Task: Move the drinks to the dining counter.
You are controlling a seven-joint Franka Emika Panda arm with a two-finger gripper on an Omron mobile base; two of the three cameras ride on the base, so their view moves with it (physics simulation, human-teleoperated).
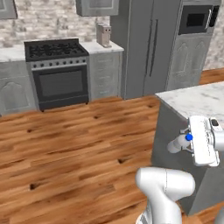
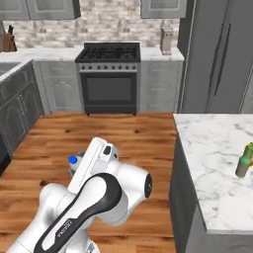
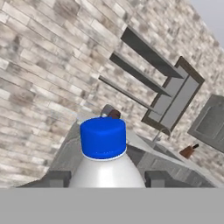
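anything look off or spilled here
Nothing is spilled or damaged. The water bottle, blue cap on, sits between the gripper's jaws, carried in mid-air over the wood floor. A green glass bottle stands upright on the dining counter.

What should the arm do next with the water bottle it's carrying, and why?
Probably swing the water bottle toward the dining counter. The gripper holds it out over the wood floor, short of the marble top, where a green bottle already stands.
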